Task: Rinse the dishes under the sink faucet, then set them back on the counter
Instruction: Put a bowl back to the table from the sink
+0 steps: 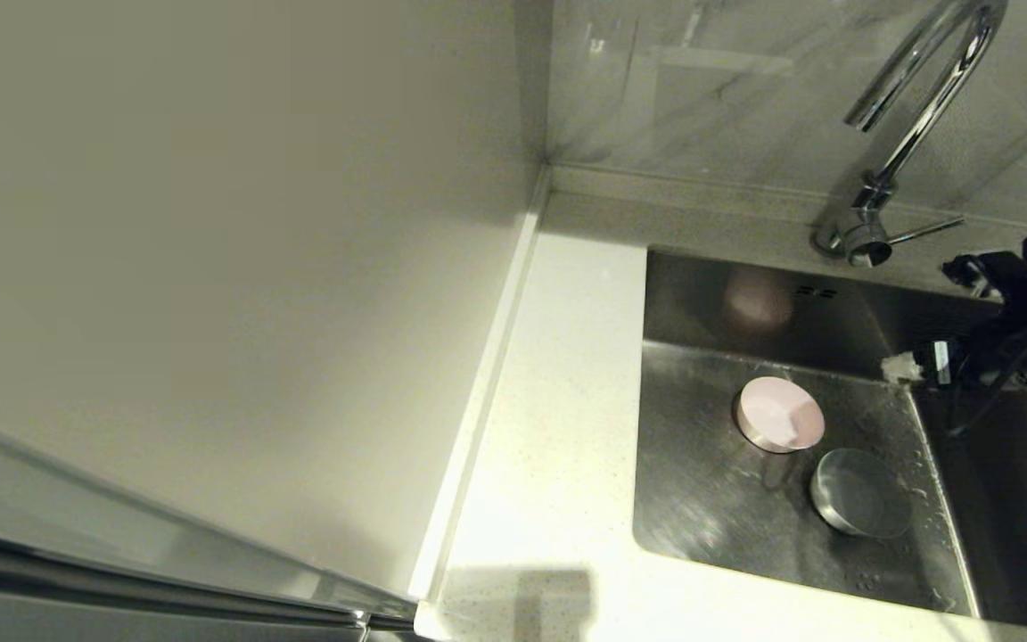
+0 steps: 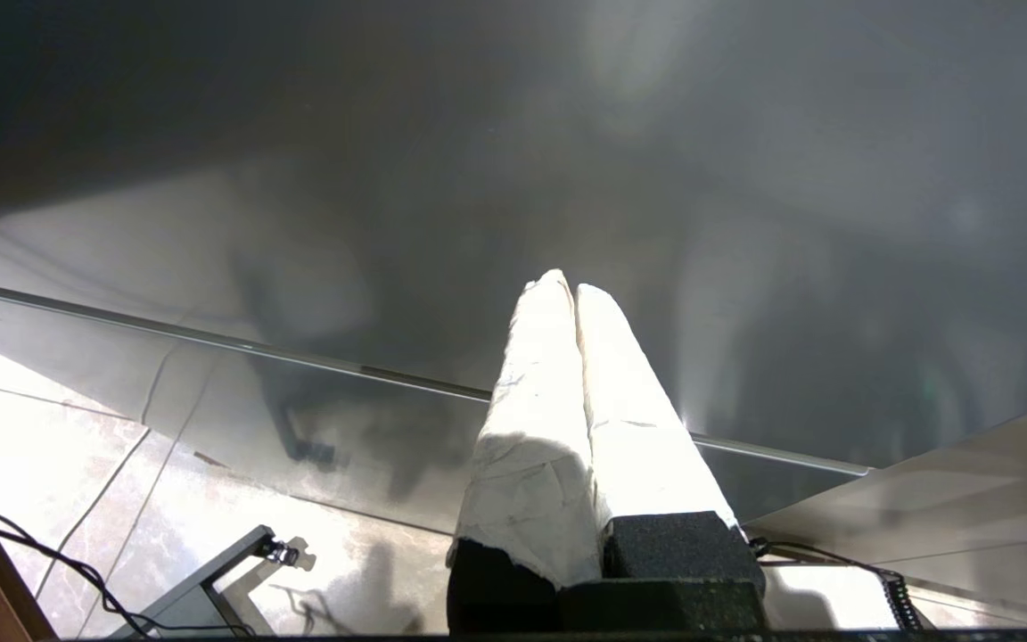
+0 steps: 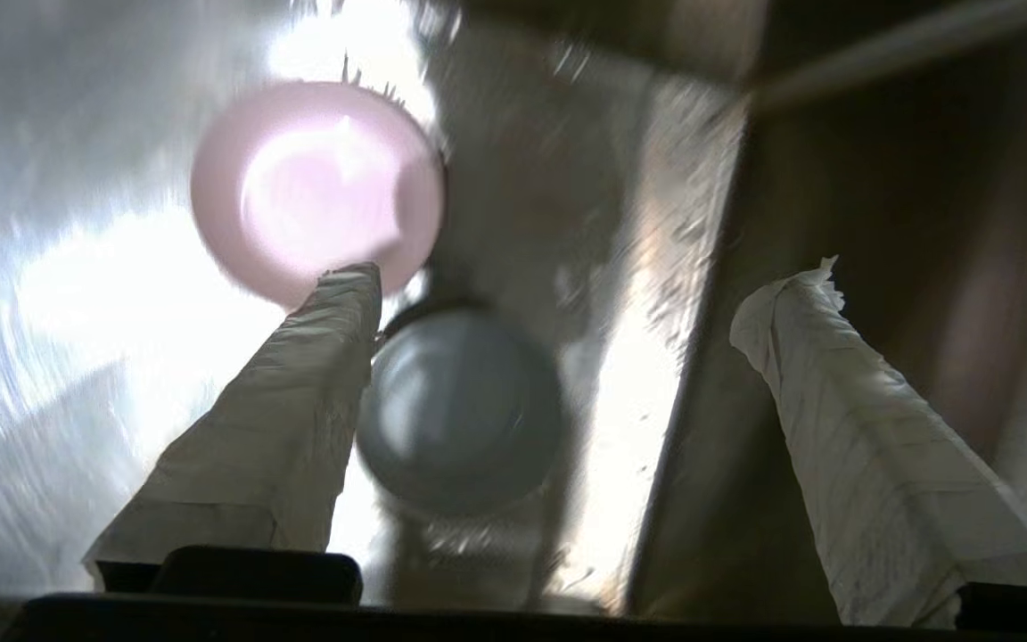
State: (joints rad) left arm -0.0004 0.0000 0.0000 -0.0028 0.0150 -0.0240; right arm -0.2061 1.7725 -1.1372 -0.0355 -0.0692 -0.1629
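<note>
Two dishes sit on the floor of the steel sink (image 1: 701,481): a pale pink bowl (image 1: 781,415) and a pale bluish bowl (image 1: 861,492) just to its right and nearer me. The third bowl is out of view. My right arm (image 1: 1013,339) reaches in from the right edge, above the sink's right side. The right gripper (image 3: 585,275) is open and empty, hanging over the bluish bowl (image 3: 460,410) with the pink bowl (image 3: 317,187) beyond it. The chrome faucet (image 1: 915,116) arches above the back rim. My left gripper (image 2: 567,285) is shut and empty, away from the sink.
The white speckled counter (image 1: 558,401) runs along the sink's left side and front. A plain wall panel (image 1: 210,223) rises on the left. The faucet's side lever (image 1: 924,232) points right. Water droplets lie on the sink floor near its right wall.
</note>
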